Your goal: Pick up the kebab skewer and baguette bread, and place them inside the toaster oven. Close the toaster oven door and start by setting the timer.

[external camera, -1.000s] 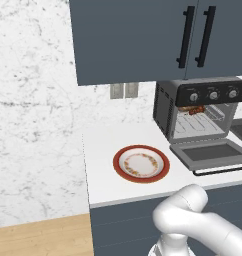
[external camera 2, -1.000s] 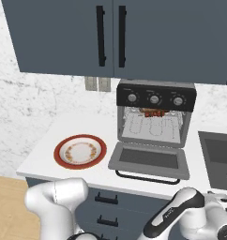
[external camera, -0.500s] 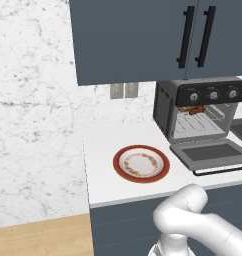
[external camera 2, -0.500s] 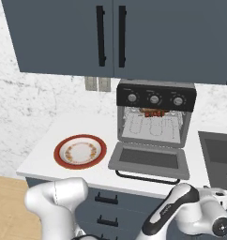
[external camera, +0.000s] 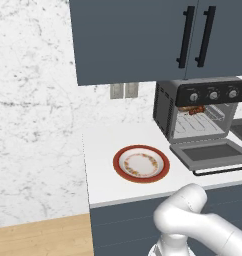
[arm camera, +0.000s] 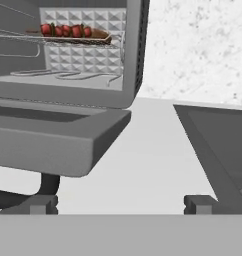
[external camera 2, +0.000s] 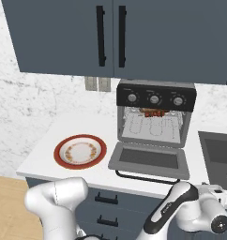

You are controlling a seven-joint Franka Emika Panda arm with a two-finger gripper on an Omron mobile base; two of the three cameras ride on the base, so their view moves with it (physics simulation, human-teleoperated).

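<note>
We see the dark red kebab skewer (arm camera: 68, 31) lying on the wire rack inside the boxy black toaster oven (external camera 2: 155, 96), its grey-framed glass door (external camera 2: 149, 160) dropped open; our end effector (arm camera: 121, 205) is spread, empty, beside the door's edge.

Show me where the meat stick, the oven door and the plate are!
kebab skewer (arm camera: 68, 31), hand view: on a red chunk, up on the rack.
toaster oven door (external camera 2: 148, 160), right base view: on its dark glass, folded down.
plate (external camera: 121, 169), left base view: on its red rim.

My view: oven (external camera 2: 155, 119) matt black/grey w/ shiny metal knobs (external camera 2: 154, 99), wire rack (arm camera: 68, 42). Counter (external camera: 100, 160) smooth white; wall (external camera: 33, 125) marble-look; plate (external camera: 141, 163) glossy.
</note>
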